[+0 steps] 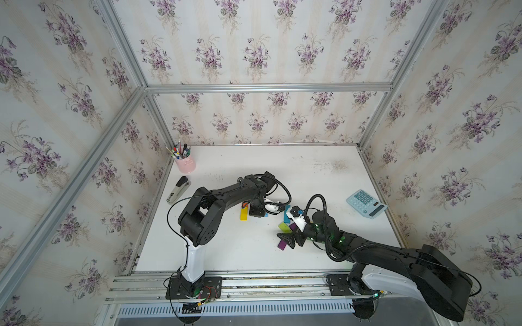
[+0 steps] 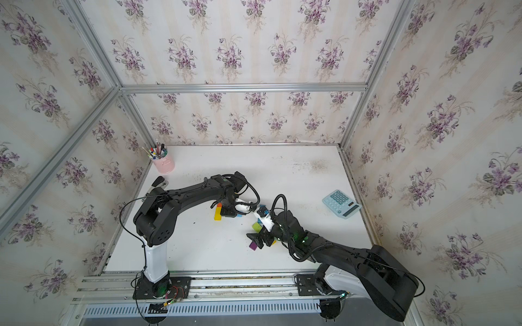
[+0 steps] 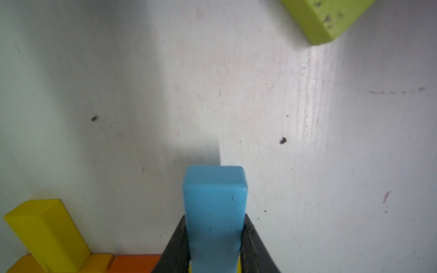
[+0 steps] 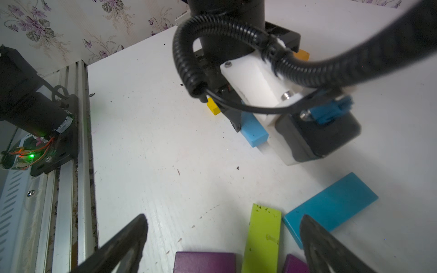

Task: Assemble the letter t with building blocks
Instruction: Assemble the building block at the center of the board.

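Left wrist view: light blue block's gripped end running off bottom edge, left gripper getting cut there too. Yellow block, orange block, lime block each getting cropped by frame edges.
Right wrist view: wide-spread right gripper showing blurred, one finger covering teal block corner; purple block running off bottom edge.
In a top view: left arm hiding part of stapler; right arm covering several building blocks, their number being impossible to tell.

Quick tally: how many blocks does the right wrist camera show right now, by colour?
purple blocks: 2
lime block: 1
teal block: 1
light blue block: 1
yellow block: 1
orange-yellow block: 1
Total: 7
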Motion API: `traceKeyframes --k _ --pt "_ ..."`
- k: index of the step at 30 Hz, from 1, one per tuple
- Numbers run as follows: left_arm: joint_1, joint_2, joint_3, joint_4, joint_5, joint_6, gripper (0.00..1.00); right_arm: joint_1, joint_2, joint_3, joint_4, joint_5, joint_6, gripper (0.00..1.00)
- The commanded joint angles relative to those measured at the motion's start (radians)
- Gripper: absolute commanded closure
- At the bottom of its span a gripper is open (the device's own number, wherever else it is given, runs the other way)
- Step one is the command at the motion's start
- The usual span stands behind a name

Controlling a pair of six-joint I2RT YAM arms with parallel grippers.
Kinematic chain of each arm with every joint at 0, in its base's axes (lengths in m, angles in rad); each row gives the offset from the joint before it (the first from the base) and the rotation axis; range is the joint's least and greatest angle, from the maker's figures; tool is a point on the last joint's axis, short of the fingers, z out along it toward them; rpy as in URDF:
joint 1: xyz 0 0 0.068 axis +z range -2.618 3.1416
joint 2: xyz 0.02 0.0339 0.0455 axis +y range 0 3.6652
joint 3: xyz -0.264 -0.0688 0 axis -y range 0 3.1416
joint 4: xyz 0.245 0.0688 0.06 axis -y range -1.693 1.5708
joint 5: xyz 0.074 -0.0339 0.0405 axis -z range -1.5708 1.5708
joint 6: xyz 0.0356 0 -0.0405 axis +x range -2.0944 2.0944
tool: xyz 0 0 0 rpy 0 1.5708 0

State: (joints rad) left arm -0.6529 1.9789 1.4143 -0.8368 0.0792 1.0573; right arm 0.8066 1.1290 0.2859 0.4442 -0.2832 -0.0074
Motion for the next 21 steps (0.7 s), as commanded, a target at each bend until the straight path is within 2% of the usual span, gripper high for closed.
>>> traceKeyframes --k 1,21 --pt "-0.001 0.002 0.003 -0.015 -0.009 0.013 0.79 0.000 0.005 0.007 0.014 -0.008 -0.014 0.00" --pt "-0.010 0.018 -0.018 -0.038 -0.007 -0.003 0.77 0.000 0.048 0.024 0.002 -0.011 -0.014 0.00"
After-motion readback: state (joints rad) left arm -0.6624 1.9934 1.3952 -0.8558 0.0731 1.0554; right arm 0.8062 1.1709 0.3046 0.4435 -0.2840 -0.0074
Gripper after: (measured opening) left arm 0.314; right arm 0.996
